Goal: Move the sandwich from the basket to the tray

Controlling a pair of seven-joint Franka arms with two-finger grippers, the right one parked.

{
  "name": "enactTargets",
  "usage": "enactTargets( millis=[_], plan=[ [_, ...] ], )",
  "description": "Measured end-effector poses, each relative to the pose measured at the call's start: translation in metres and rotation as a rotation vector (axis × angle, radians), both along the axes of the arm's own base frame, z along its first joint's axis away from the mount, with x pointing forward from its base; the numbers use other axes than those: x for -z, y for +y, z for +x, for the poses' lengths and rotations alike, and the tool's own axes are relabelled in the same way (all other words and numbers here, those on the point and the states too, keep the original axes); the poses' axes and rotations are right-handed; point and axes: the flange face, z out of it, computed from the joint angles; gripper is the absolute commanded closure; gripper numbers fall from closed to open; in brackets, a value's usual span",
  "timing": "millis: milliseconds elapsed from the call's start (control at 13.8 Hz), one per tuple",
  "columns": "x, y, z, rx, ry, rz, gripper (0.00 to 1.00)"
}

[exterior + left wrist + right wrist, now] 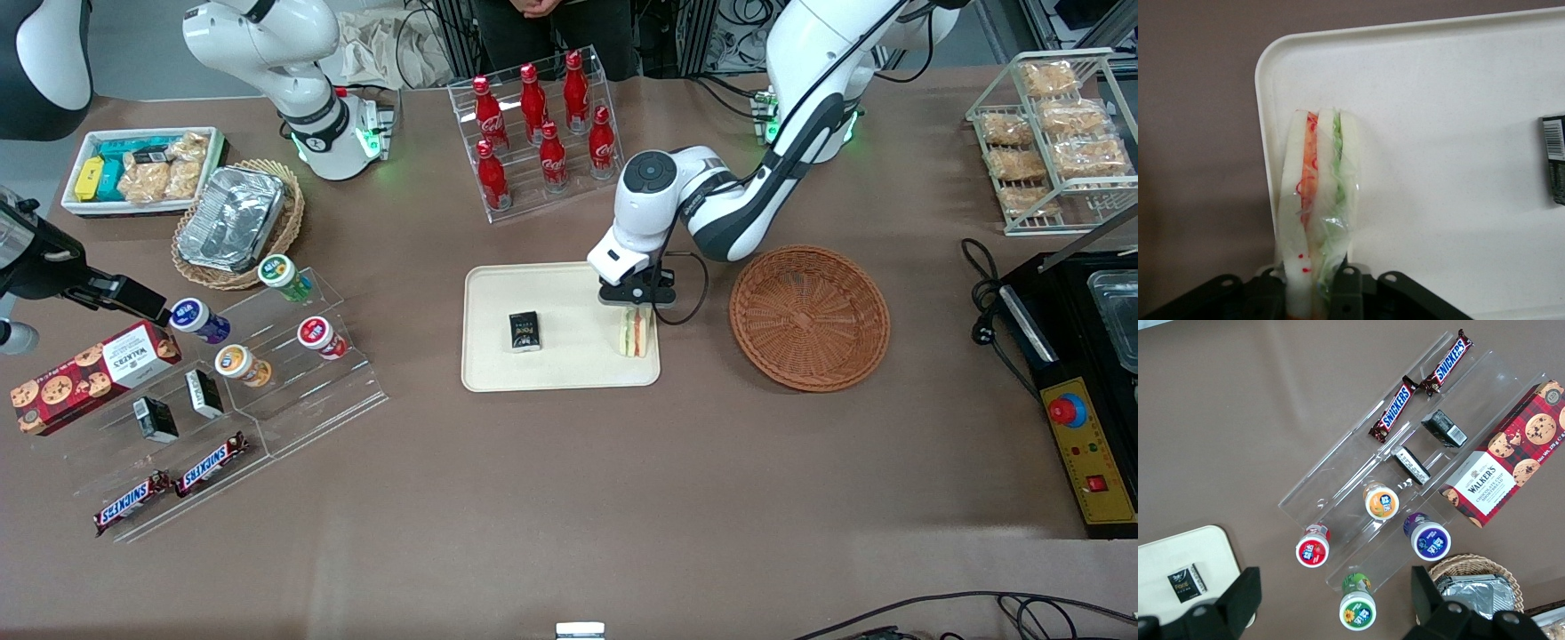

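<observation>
**Sandwich over the tray, release still to come**

The sandwich (pixel 635 332) stands on edge at the tray's (pixel 498 373) right end, centre of frame, pinched by the gripper (pixel 637 307). The basket (pixel 809 317), right of it, sits emptied. Left to do: let go, withdraw.

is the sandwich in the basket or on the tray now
On the tray. The sandwich stands on edge near the tray rim, under the pincer; the basket is empty.
</observation>
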Motion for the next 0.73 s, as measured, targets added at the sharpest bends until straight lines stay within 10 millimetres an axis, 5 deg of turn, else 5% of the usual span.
enactTargets(
  millis=[363, 726],
  plan=[
    [-0.021, 0.004, 0.015, 0.010, -0.063, 0.001, 0.00],
    [-0.117, 0.042, 0.053, -0.088, -0.221, 0.024, 0.00]
  ],
)
